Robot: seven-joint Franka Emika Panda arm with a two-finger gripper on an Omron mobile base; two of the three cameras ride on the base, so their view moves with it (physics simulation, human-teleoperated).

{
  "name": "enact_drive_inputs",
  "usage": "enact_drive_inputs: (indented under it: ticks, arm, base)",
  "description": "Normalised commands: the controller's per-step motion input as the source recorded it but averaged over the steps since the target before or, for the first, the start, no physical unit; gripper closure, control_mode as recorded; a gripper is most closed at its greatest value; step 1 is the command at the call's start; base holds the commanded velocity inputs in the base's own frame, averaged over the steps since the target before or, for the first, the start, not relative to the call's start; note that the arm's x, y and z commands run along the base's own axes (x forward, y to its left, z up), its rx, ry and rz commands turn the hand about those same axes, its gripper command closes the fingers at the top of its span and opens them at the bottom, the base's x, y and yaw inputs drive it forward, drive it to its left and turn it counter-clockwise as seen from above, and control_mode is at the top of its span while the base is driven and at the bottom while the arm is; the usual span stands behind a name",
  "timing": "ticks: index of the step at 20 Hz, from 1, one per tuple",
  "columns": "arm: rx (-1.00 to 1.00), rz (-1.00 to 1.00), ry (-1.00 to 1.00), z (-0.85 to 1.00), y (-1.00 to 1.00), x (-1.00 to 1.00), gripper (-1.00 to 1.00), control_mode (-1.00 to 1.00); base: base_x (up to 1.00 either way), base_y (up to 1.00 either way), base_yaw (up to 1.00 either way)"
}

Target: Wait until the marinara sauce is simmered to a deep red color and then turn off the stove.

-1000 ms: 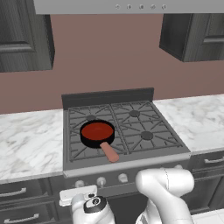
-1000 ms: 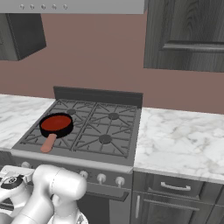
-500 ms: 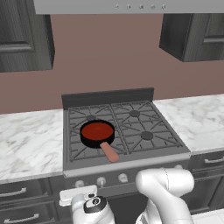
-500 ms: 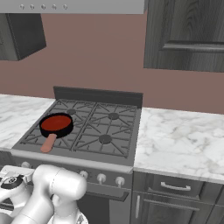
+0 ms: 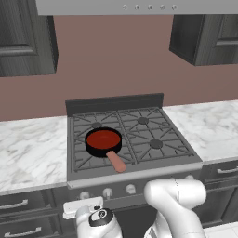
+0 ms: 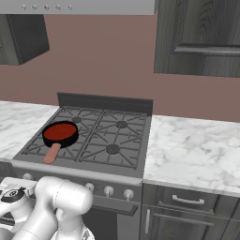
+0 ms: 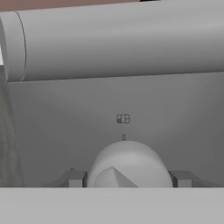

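Observation:
The marinara sauce [image 5: 103, 138] is a smooth red disc in a small black pan on the front left burner of the stove [image 5: 153, 160]; the pan's salmon-pink handle [image 5: 116, 161] points toward the front edge. The right base view shows the sauce [image 6: 60, 131] on the stove [image 6: 119, 154] too. My gripper [image 7: 129, 178] is low at the stove's front panel, open, its fingertips [image 7: 76, 178] straddling a round silver knob [image 7: 127, 162]. In the left base view the hand [image 5: 82, 207] sits below the leftmost knob.
Marble counters [image 5: 32, 148] [image 6: 197, 150] flank the stove. Dark drawers [image 6: 187, 201] lie under the counter, dark cabinets [image 6: 201, 37] hang above, and a hood [image 5: 139, 7] tops the range. Other knobs [image 5: 130, 188] line the panel.

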Motion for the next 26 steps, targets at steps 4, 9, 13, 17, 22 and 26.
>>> enact_drive_inputs:
  ticks: [4, 9, 13, 17, 22, 26]
  arm:
    - [0.0, 0.0, 0.0, 0.0, 0.0, 0.0, 1.0, -1.0]
    - [0.0, 0.0, 0.0, 0.0, 0.0, 0.0, 1.0, -1.0]
    - [0.0, 0.0, 0.0, 0.0, 0.0, 0.0, 1.0, -1.0]
    - [0.0, 0.0, 0.0, 0.0, 0.0, 0.0, 1.0, -1.0]
    - [0.0, 0.0, 0.0, 0.0, 0.0, 0.0, 1.0, -1.0]
    - [0.0, 0.0, 0.0, 0.0, 0.0, 0.0, 1.0, -1.0]
  base:
    - [0.0, 0.0, 0.0]
    - [0.0, 0.0, 0.0]
    - [0.0, 0.0, 0.0]
    - [0.0, 0.0, 0.0]
    - [0.0, 0.0, 0.0]
    - [0.0, 0.0, 0.0]
